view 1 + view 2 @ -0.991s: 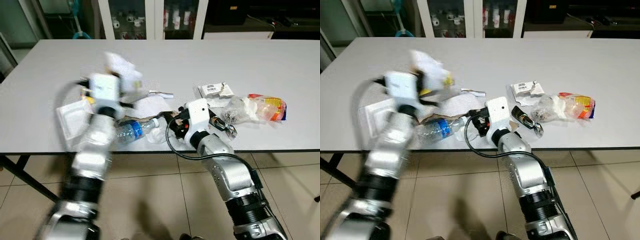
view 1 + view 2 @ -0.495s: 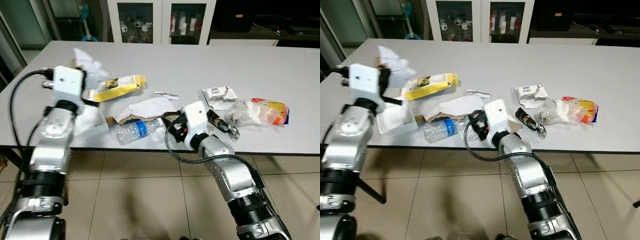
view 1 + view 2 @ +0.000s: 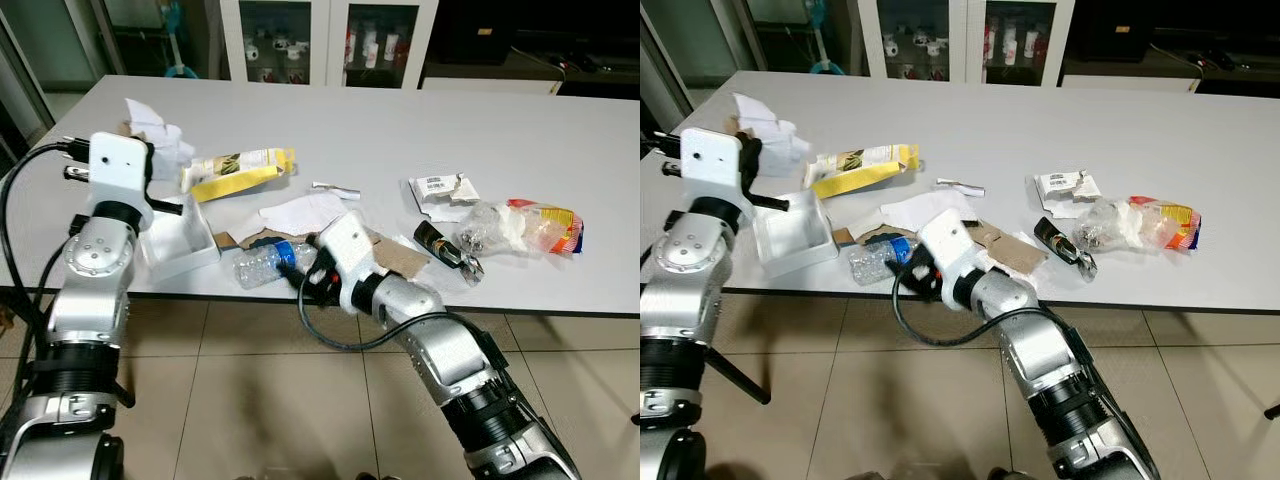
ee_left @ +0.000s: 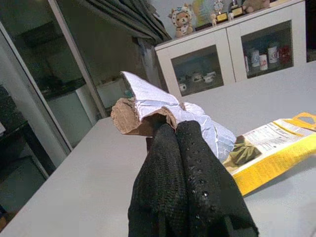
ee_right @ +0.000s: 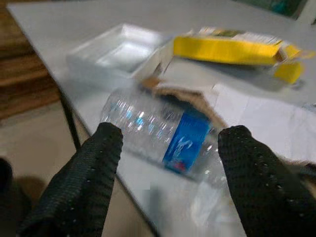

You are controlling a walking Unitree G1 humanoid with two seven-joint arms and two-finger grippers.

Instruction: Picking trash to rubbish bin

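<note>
At the near edge of the white bench (image 3: 560, 140), the right tool (image 5: 165, 148) is spread wide, one finger on each side of a clear plastic bottle (image 3: 268, 262) with a blue label, not yet closed on it. The bottle lies on its side at the 6 o'clock edge, beside brown cardboard (image 3: 1002, 247) and a white paper sheet (image 3: 300, 211). At 9 o'clock sits a white foam tray (image 3: 790, 232). Just above it, the left tool (image 4: 180, 148) is pinched tight on a crumpled white paper wad (image 4: 163, 106). A yellow cardboard box (image 3: 240, 170) lies beyond the tray. Toward 3 o'clock rest a torn white label (image 3: 442, 189), a clear plastic bag (image 3: 1120, 222) and an orange wrapper (image 3: 560, 222).
</note>
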